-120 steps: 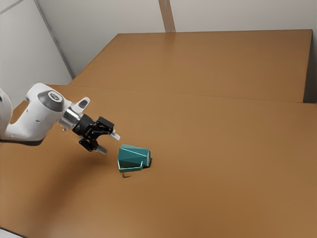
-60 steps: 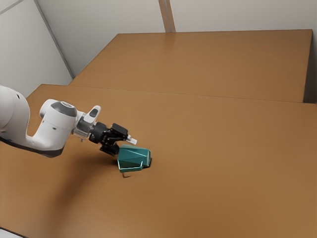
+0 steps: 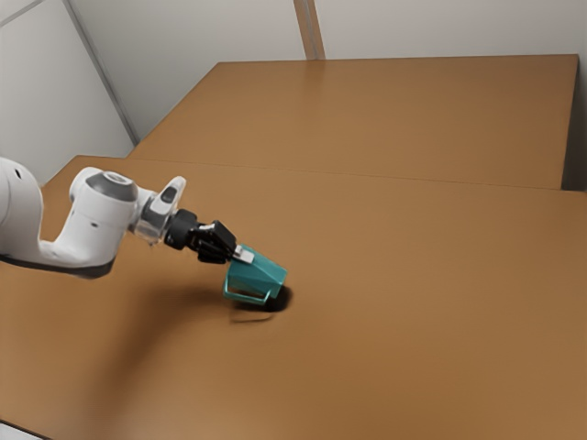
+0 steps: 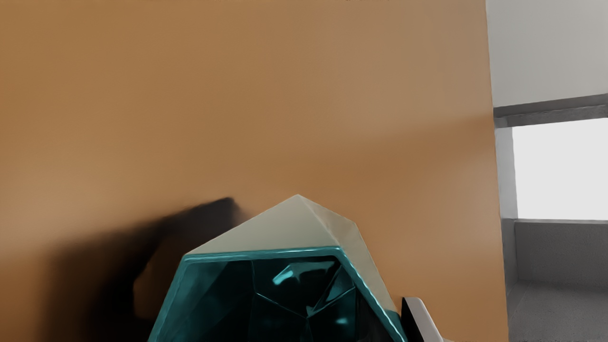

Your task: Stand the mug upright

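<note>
The teal faceted mug (image 3: 260, 272) is tilted over the table, its handle (image 3: 246, 298) low on the near side and its shadow set apart from the handle. My gripper (image 3: 242, 256) is shut on the mug's wall by the rim, at the end toward the exterior view's left. In the wrist view the open mouth of the mug (image 4: 266, 251) faces the camera, with a pale outer side beyond the rim. There my gripper (image 4: 398, 327) has one finger against the outside of the wall; the other is hard to make out.
The brown table (image 3: 394, 275) extends around the mug, with another brown surface (image 3: 394, 119) behind it, against a pale wall. A dark shadow lies beside the mug on the table in the wrist view. Past the table's edge there are grey wall parts and a bright opening.
My gripper moved toward the exterior view's right to the mug and closed on it. The mug, lying on its side before, has tipped and come up somewhat, its gripped end higher.
</note>
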Controlling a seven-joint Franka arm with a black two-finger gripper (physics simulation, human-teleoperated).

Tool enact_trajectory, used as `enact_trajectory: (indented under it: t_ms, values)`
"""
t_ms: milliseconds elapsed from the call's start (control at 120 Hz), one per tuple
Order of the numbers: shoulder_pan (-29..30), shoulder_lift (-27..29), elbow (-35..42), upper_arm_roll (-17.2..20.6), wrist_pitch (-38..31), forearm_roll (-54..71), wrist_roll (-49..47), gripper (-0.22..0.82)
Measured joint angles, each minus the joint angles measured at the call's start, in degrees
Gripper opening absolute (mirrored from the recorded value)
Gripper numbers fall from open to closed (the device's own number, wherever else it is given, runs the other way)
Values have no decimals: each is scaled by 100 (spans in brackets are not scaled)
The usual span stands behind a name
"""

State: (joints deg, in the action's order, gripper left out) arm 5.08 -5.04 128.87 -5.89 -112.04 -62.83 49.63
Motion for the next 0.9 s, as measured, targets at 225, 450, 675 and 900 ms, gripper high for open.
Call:
enact_trajectory:
  t_ms: [225,450,675,900]
  values:
    - [76,302,-671,259,102,1388,-186,-17]
    - [56,337,-1392,942,71,4635,-1320,-18]
    - [-360,71,-1289,1051,-319,6016,-2299,-18]
    - [-193,-399,-1248,1045,-626,6262,-2991,-18]
